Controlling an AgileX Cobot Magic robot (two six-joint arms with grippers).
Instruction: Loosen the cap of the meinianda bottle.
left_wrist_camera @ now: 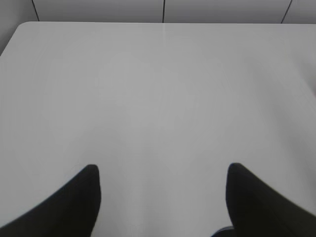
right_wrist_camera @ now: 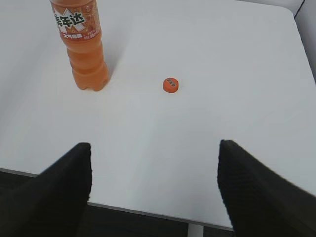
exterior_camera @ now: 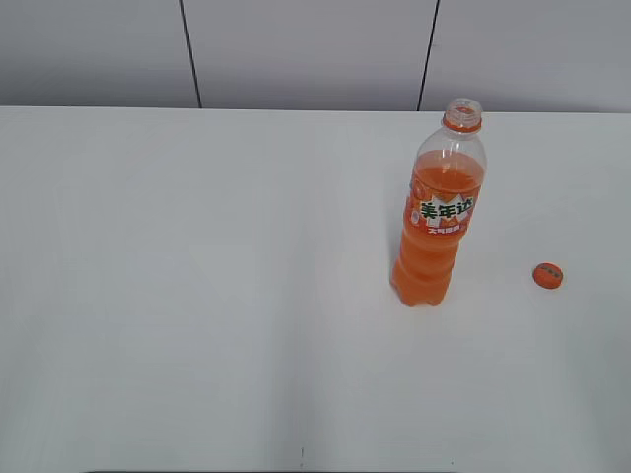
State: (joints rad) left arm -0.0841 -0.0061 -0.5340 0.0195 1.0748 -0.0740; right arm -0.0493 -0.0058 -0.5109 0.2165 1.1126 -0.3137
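Meinianda bottle (exterior_camera: pixel 439 222) standing upright, neck open, on the white table (exterior_camera: pixel 197 296), its cap (exterior_camera: pixel 547 275) lying apart to its right, evidently unscrewed and set aside; left gripper (left_wrist_camera: pixel 160 177) and right gripper (right_wrist_camera: pixel 154 170) both spread wide, holding nothing.

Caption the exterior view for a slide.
Open bottle upright on white table, cap off, lying to its right.
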